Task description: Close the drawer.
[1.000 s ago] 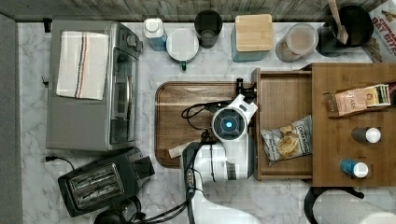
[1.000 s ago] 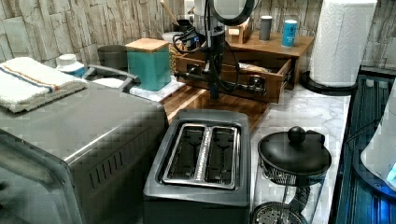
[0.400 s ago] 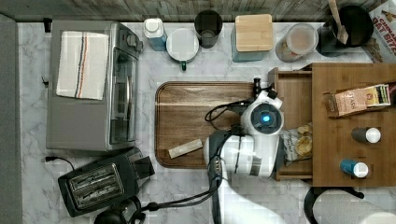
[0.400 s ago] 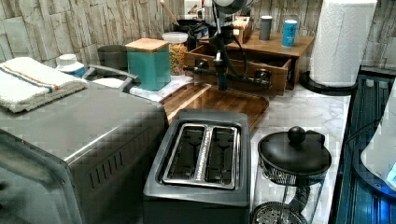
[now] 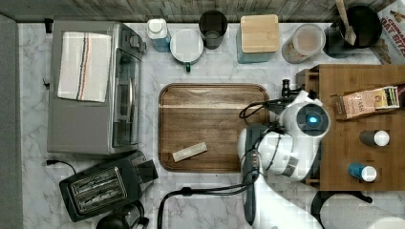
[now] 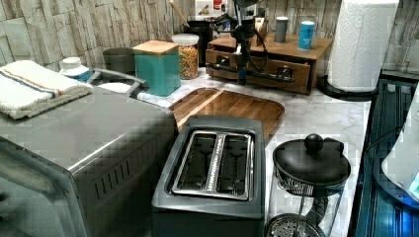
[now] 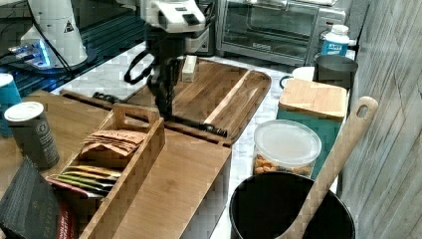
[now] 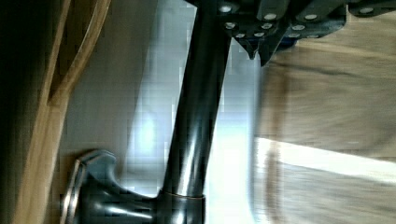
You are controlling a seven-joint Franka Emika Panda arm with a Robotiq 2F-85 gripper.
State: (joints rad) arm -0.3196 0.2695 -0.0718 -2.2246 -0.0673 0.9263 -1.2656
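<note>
In the top view the drawer (image 5: 311, 78) sits nearly shut at 3 o'clock of the gripper (image 6: 241, 74), which is pushing at its handle (image 8: 196, 116), the bar running 12 to 6.

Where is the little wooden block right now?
The little wooden block lies flat on the wooden tray, near the tray's lower left corner in the top view, close to the toaster. Nothing touches it.

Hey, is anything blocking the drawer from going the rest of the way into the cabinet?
Nothing visible blocks it. The drawer sits almost flush in the cabinet, and the end effector is right at its black bar handle.
</note>
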